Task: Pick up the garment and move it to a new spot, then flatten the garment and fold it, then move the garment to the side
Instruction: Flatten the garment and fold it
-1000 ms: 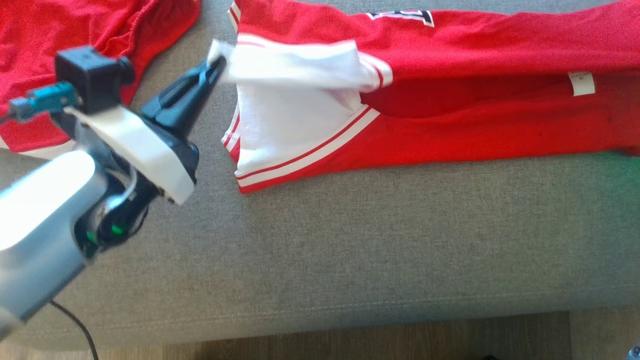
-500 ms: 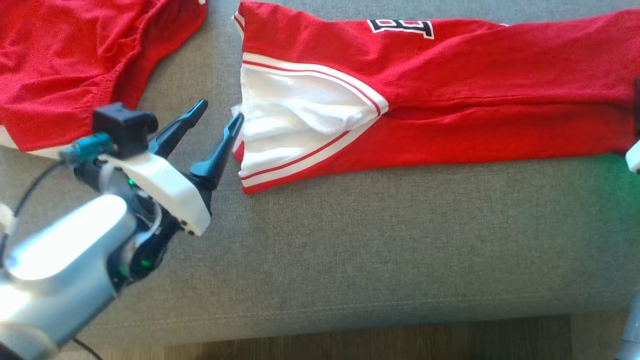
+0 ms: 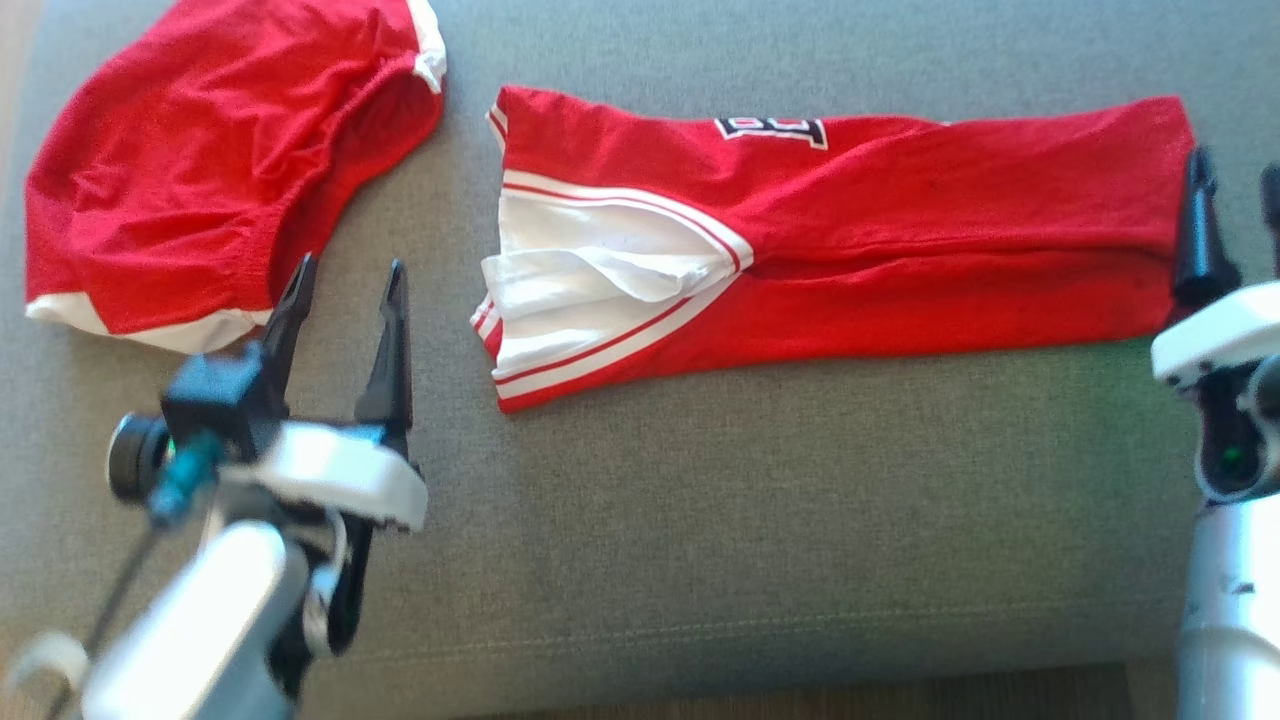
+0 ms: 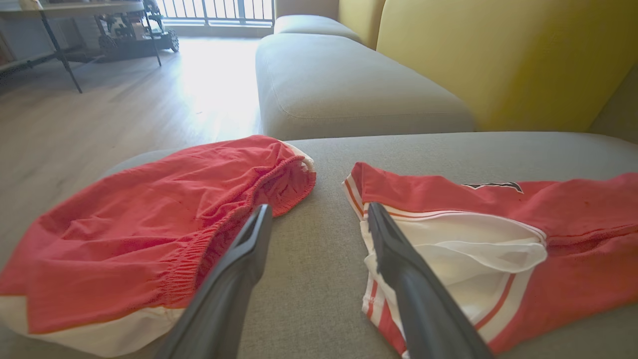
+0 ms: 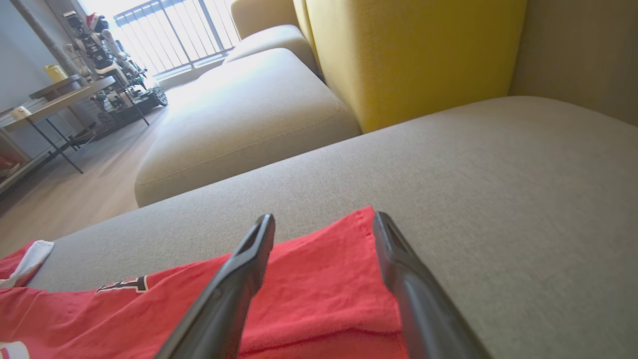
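The garment (image 3: 900,230) is red with white, red-striped trim and lies folded lengthwise in a long band across the grey sofa cushion (image 3: 750,500). Its white end points left, with a loose white flap on top. My left gripper (image 3: 350,270) stands open just left of that end, touching nothing. In the left wrist view, the left gripper (image 4: 319,209) frames bare cushion, and the garment (image 4: 573,219) lies to the right of it. My right gripper (image 3: 1238,170) is open at the garment's right end. Its fingers straddle the garment's (image 5: 309,289) corner, with the right gripper (image 5: 324,219) empty.
A second red garment (image 3: 200,170) with a white hem lies crumpled at the cushion's far left, close to my left fingers. A yellow backrest (image 4: 498,60) rises behind the seat. Wooden floor (image 3: 800,700) runs below the cushion's front edge. Another seat cushion (image 4: 349,85) adjoins beyond.
My left gripper let go of the white end, opened and drew back to the left. The lifted layer dropped flat. The right gripper came into view, open; the camera also shifted.
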Controlling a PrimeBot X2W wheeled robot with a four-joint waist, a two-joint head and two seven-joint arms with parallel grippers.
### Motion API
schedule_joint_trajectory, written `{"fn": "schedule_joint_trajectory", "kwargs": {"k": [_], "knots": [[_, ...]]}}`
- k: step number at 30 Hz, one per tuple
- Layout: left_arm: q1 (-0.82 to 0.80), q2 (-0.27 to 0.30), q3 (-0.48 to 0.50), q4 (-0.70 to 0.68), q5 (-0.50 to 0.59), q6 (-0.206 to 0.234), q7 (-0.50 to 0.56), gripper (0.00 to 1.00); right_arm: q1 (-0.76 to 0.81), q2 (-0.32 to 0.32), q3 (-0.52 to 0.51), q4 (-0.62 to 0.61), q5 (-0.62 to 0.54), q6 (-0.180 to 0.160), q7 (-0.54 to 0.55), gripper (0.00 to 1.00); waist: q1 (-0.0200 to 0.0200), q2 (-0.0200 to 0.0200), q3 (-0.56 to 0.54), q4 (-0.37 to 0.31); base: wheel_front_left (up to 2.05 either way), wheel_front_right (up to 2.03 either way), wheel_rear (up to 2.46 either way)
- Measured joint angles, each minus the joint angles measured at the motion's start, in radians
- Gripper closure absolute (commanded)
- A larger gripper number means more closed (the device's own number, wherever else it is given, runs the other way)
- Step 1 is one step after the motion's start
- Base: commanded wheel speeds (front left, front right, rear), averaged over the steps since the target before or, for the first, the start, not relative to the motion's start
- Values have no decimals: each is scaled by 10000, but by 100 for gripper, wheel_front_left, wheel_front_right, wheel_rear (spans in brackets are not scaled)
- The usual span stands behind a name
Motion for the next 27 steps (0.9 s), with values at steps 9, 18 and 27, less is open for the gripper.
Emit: {"fn": "schedule_joint_trajectory", "kwargs": {"k": [9, 18, 27], "knots": [[2057, -1519, 1312, -974, 2872, -107, -2, 0, 229, 13, -642, 1883, -130, 0, -928, 0, 0, 0, -613, 374, 0, 0, 0], [2969, -2675, 1689, -1227, 4368, -838, -2, 0, -834, -54, -3306, 3396, -2405, 0, -362, 0, 0, 0, -811, 1368, 0, 0, 0], [3254, -3327, 1954, -1175, 4941, -1705, -2, 0, -1607, -196, -5175, 3998, -4803, 0, 859, 0, 0, 0, -440, 1921, 0, 0, 0]]}}
